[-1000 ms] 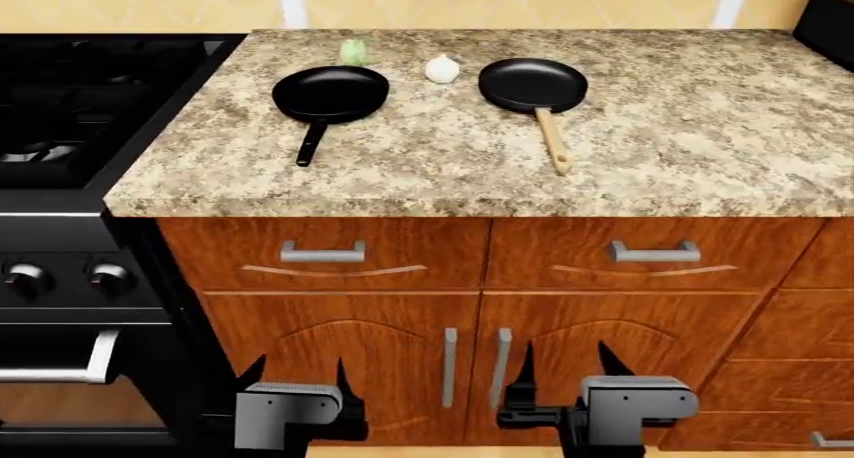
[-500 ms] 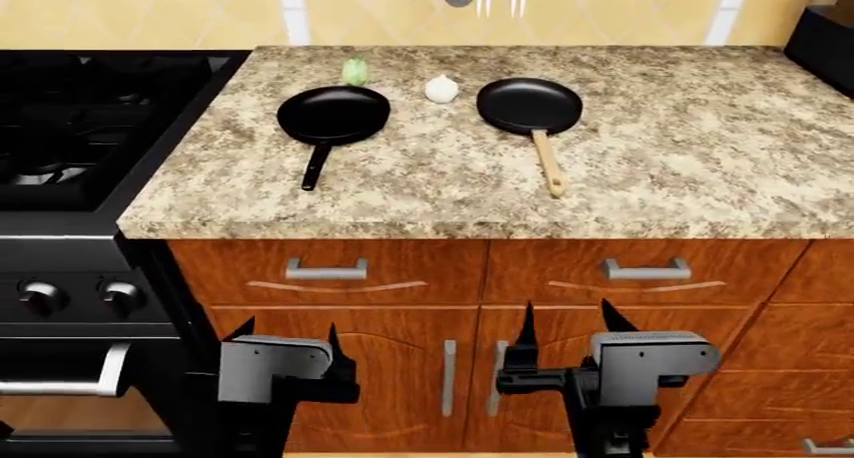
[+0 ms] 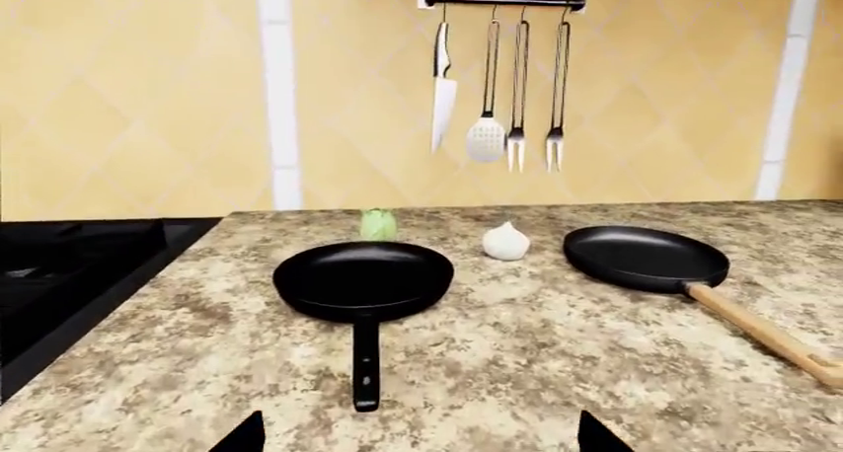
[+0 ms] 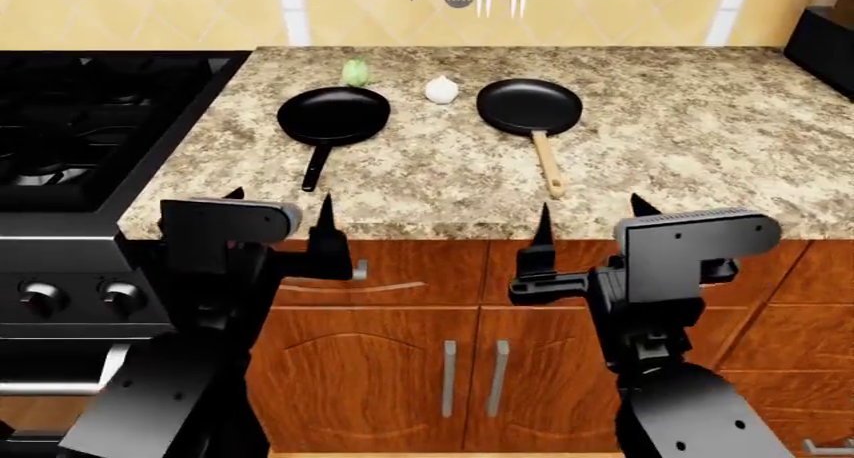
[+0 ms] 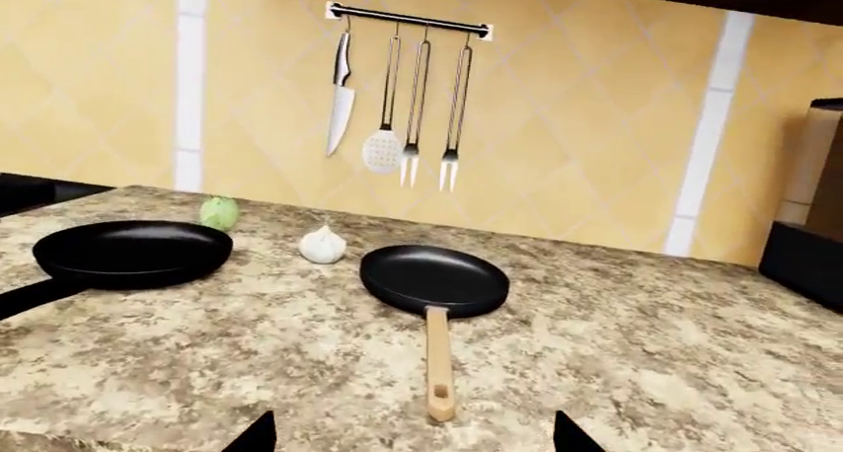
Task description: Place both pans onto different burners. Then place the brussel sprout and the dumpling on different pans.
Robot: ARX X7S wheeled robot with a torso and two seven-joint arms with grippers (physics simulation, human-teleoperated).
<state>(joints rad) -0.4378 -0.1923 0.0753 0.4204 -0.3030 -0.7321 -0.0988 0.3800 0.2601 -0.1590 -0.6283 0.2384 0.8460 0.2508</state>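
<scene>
Two black pans lie on the granite counter [image 4: 694, 148]. The black-handled pan [image 4: 334, 115] [image 3: 362, 279] sits to the left, and the wooden-handled pan [image 4: 530, 106] [image 5: 435, 279] to the right. Behind and between them are the green brussel sprout [image 4: 355, 72] [image 3: 378, 224] and the white dumpling [image 4: 442, 89] [image 5: 323, 245]. The burners [image 4: 74, 128] are on the black stove at the left, with nothing on them. My left gripper [image 4: 280, 203] [image 3: 421, 437] hangs open at the counter's front edge, facing the black handle. My right gripper [image 4: 591, 213] [image 5: 415, 437] is open, facing the wooden handle.
A rail with a knife, a spatula and forks [image 3: 500, 77] hangs on the back wall. A black appliance [image 4: 825, 33] stands at the counter's far right. Wooden drawers and cabinet doors [image 4: 467, 358] lie below the counter, stove knobs [image 4: 40, 298] at lower left.
Both arms have risen from in front of the cabinet doors to the height of the counter's front edge. The pans, sprout and dumpling have not moved.
</scene>
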